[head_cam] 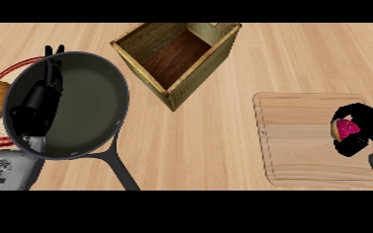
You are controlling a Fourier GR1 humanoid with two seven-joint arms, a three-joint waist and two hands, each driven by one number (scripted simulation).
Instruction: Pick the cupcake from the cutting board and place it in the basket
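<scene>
The cutting board [306,143] lies on the wooden surface [204,148] and serves as the landmark here. The cupcake [347,128], with its pink top, sits on the far right part of the cutting board, close to that board's right edge. The right robot hand [354,144] is at the cupcake: its black fingers [350,110] arch over the back of it and a black part of the robot hand lies below it, so the robot hand curls round the cupcake from both sides. Whether the cupcake is lifted off the board or rests on it cannot be told.

The basket [175,86], a square woven box with a dark wooden floor, stands well to the upper left of the cutting board, turned so that one corner points toward the viewer. It is apart from the board, with bare surface between them.

Farther left of the cutting board, beyond the basket, lies a dark frying pan [87,108] with its handle pointing down toward the lower edge. The left robot hand [33,111] shows over the left part of the pan, fingers straight and pointing up, holding nothing. A red rim and an orange object peek out from behind the pan's left side; what they are cannot be told.
</scene>
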